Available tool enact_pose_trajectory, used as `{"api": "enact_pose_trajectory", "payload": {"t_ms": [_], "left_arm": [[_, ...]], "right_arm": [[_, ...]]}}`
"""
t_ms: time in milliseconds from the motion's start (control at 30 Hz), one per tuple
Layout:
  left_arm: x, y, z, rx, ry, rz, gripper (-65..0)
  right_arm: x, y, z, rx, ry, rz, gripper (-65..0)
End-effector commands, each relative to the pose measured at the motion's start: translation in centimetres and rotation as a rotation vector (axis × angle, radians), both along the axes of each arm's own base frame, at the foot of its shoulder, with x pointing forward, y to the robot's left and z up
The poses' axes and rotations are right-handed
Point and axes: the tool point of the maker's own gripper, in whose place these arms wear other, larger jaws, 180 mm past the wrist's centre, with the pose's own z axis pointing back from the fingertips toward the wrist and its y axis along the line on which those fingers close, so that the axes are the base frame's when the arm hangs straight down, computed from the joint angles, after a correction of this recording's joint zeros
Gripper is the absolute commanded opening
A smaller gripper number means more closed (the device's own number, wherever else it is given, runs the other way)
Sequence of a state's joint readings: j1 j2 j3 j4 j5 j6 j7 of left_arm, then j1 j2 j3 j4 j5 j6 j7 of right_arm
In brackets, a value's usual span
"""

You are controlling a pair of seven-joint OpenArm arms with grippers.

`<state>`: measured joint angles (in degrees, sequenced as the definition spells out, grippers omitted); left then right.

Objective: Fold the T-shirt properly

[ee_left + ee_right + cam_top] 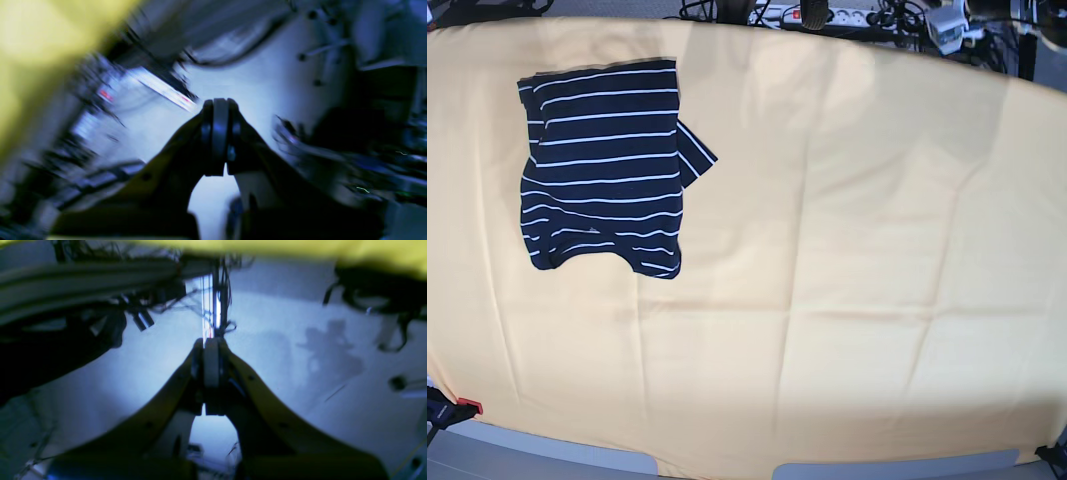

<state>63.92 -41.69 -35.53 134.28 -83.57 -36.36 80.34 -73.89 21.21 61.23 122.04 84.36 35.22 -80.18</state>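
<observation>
The T-shirt (602,165), dark navy with thin white stripes, lies folded into a compact rectangle at the far left of the yellow cloth, with one corner poking out on its right side. No arm shows in the base view. In the left wrist view my left gripper (220,110) is shut with nothing between its fingers, pointing away from the table at a blurred floor. My right gripper (210,350) is shut too and holds nothing, pointing at a pale floor.
The yellow cloth (847,250) covers the whole table. Cables and a power strip (837,15) lie beyond the far edge. A red clamp (462,406) grips the near left corner. Both wrist views show floor, cables and frame parts.
</observation>
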Motion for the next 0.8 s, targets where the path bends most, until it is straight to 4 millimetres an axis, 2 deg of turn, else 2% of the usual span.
{"api": "enact_pose_trajectory", "payload": {"t_ms": [0,133,233,333,533,633,767], "left_arm": [[-1.1,-0.5,0.6,-0.028,0.044,0.012,-65.0],[-4.7,-1.3,1.2,-0.048,0.188,0.073,-65.0],[-4.8,-1.7,1.0,-0.061,0.161,0.095,-65.0],[-5.2,-1.6,-0.1,-0.006,0.142,0.119,-65.0],[-7.1,-1.9,-2.4,0.037,0.209,0.159,-65.0],[-9.3,-2.6,-3.7,0.017,0.307,0.173,-65.0],[-13.5,-2.8,-6.4,0.064,0.462,0.193,-65.0]], "right_arm": [[-0.3,0.2,0.3,0.002,-0.001,0.011,-65.0],[-0.9,0.9,-0.1,0.03,0.009,-0.013,-65.0],[-1.4,1.8,-0.8,0.071,0.024,-0.001,-65.0],[-2.6,3.7,-2.3,0.164,0.071,0.004,-65.0],[-7.3,9.5,-5.6,0.43,0.244,-0.003,-65.0],[-11.1,10.9,-7.3,0.464,0.394,0.01,-65.0],[-13.8,11.8,-10.3,0.467,0.52,0.048,-65.0]]}}
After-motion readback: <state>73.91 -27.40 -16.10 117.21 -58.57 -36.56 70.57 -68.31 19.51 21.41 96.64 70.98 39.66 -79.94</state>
